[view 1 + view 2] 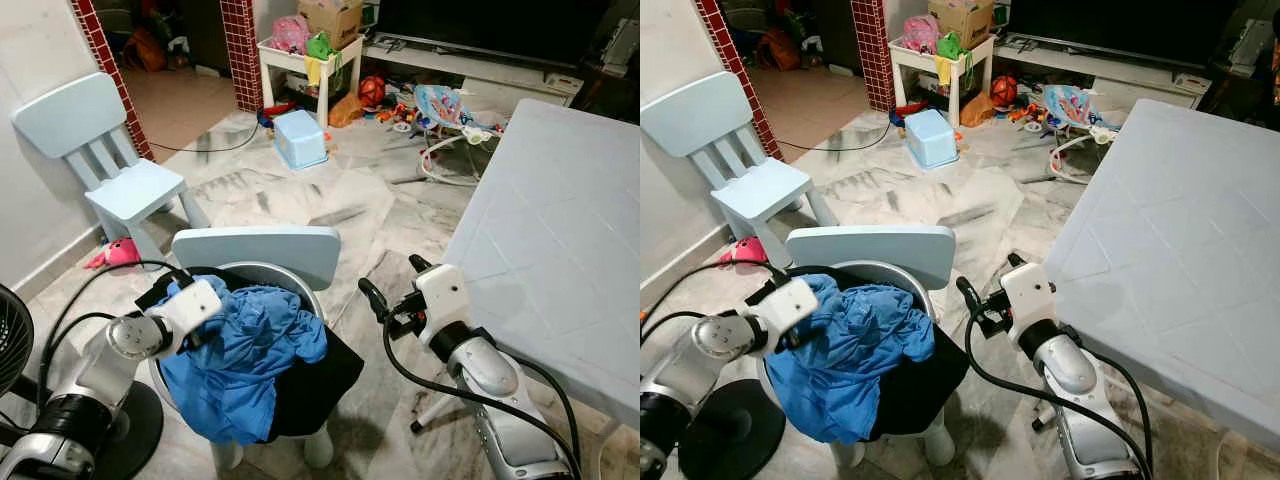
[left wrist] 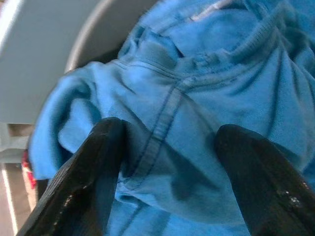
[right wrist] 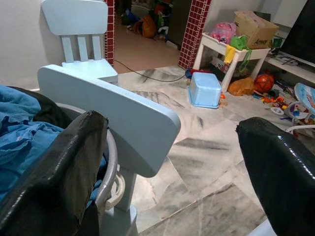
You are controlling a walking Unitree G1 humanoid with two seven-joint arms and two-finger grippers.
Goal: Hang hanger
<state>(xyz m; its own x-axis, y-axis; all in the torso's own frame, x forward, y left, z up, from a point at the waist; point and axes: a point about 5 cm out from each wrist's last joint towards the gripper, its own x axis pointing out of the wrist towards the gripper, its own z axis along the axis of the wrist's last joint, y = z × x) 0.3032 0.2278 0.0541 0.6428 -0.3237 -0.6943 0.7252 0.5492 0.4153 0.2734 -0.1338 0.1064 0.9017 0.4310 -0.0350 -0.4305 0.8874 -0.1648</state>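
L gripper, fingers spread, sits right over the blue shirt (no hanger made out); R gripper, also spread, stands off beside.

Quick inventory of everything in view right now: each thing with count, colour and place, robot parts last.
Garment: one, blue, heaped in the basket on the near chair.
Dark cloth: one, black, under the blue garment.
Basket: one, grey rim, on the near chair.
Child chairs: two, pale blue; near one before the robot, far one by the wall.
Table: one, pale blue, on the right.
Bin: one, blue, overturned on the floor.
Plush toy: one, pink, by the wall.
Fan: one, black, far left.
Left end effector: open, over the blue garment.
Right end effector: open, right of the near chair.
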